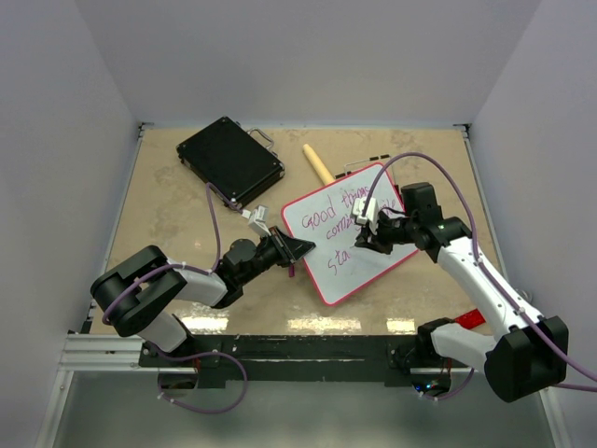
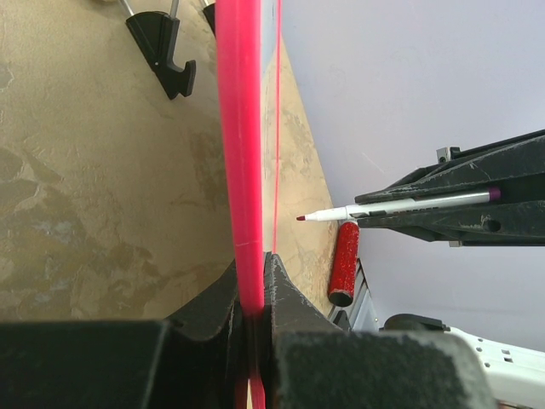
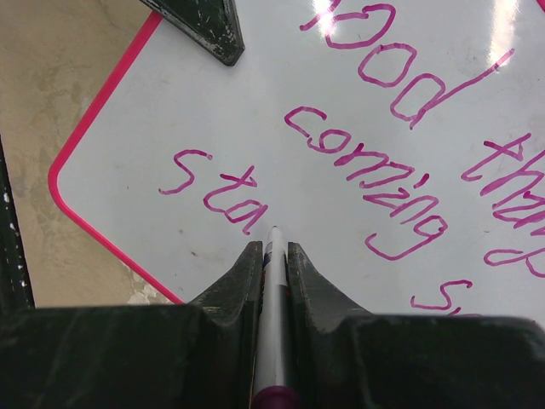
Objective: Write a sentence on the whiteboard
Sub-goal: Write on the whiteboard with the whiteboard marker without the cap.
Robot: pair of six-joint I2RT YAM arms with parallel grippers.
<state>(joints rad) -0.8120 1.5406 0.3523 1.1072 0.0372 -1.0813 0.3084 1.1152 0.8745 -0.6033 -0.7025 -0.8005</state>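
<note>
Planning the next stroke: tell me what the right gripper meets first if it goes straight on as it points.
The whiteboard: the right gripper, shut on the marker, aims at its white face just past "sta", so the tip lands first. It may be touching now; depth is unclear.

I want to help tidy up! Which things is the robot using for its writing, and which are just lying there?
Being used:
whiteboard, clamped by its edge in the left gripper
pink sentence written on it
marker, held in the right gripper

Just lying about:
black case
tan stick
red cylinder
</note>
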